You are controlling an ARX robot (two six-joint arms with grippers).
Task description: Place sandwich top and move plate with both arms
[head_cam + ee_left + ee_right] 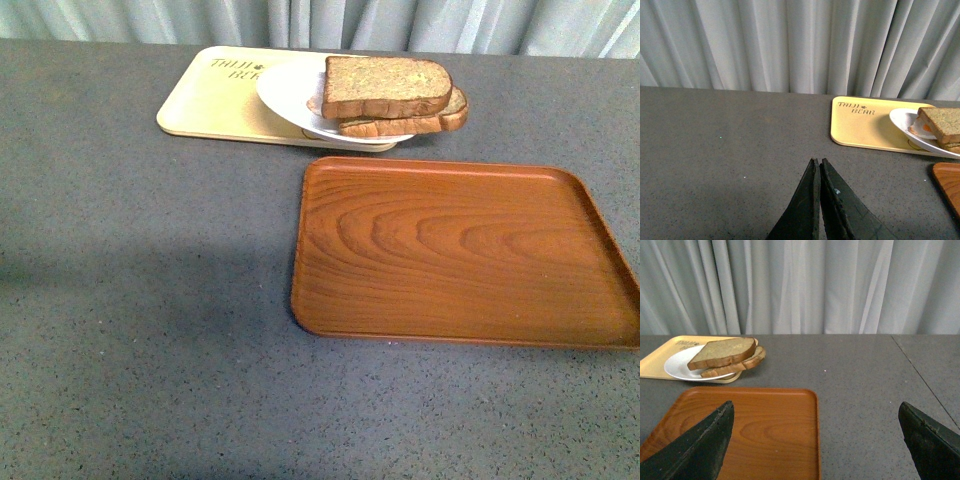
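The sandwich top (385, 86), a speckled brown bread slice, lies on a lower slice on the white plate (285, 92) at the far middle of the table. The plate rests partly on the pale yellow tray (215, 95). A bit of orange egg (925, 128) shows under the top slice (942, 124) in the left wrist view. Neither arm shows in the front view. My left gripper (817, 161) is shut and empty, low over bare table left of the plate (907, 125). My right gripper (816, 407) is open and empty above the wood tray's edge, with the sandwich (722, 352) far off.
A brown wood-grain tray (460, 250) lies in front of the plate, right of centre, with nothing on it. The grey speckled table (140, 300) runs back to a pale curtain (320, 20). A seam (922, 380) crosses the table on the right.
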